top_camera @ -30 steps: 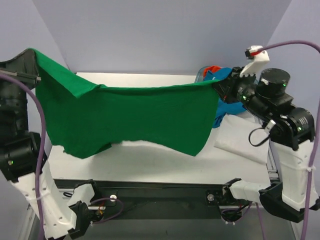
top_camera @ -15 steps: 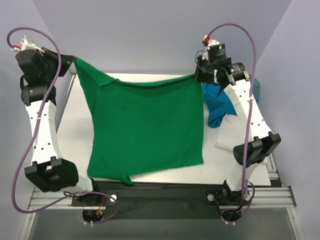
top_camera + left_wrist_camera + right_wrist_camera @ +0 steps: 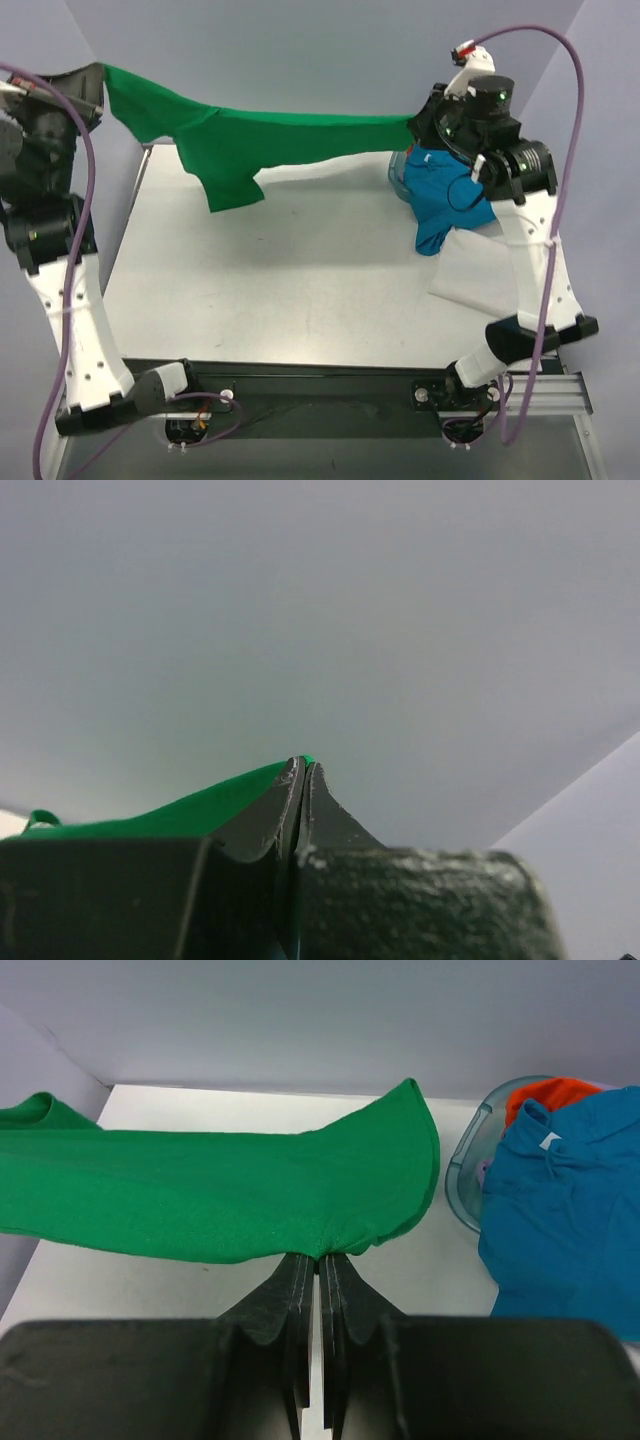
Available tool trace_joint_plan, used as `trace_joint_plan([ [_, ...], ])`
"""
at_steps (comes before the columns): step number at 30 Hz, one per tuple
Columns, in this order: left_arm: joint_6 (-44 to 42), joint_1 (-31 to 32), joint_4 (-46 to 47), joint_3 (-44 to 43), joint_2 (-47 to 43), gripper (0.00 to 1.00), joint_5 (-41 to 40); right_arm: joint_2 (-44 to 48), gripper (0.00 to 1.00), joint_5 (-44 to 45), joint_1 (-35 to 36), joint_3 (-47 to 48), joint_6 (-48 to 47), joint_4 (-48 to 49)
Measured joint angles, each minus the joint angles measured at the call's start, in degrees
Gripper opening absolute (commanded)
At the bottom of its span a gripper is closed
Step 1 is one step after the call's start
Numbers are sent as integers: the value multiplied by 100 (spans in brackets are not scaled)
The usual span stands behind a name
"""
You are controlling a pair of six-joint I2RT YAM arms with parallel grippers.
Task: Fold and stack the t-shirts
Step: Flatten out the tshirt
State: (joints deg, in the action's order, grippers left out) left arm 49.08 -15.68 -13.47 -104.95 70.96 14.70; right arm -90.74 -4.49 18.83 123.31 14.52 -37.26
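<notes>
Green cotton is pinched at both ends. L gripper (image 3: 302, 765) has its fingers pressed together on one edge of the green t-shirt (image 3: 280, 135), high at far left. R gripper (image 3: 318, 1257) is clamped tight on the opposite edge, far right. Shirt hangs stretched btwn them above the table (image 3: 300, 280), sagging lower near the L end. Just beside R gripper, a blue t-shirt (image 3: 450, 195) spills from a clear tub (image 3: 468, 1185). An orange-red t-shirt (image 3: 552, 1092) peeks out behind it.

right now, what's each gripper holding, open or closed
Left gripper: closed on one end of the green shirt.
Right gripper: closed on the shirt's other end.
</notes>
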Motion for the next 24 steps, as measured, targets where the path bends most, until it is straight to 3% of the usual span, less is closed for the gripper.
trace_joint_plan([
  [8, -221, -2, -13, 236, -1464, 0, -715, 1687, 0, 48, 542, -940, -245, 249],
  [14, -592, -2, -142, -863, -1526, 0, -1008, 2310, 0, 181, 710, -946, -289, 378],
  [19, -673, -2, 122, -1123, -1342, 0, -949, 2175, 0, 286, 715, -848, -293, 474],
  [24, -599, 63, 868, -131, -605, 0, -616, 1196, 0, 350, 566, -940, -289, 892],
])
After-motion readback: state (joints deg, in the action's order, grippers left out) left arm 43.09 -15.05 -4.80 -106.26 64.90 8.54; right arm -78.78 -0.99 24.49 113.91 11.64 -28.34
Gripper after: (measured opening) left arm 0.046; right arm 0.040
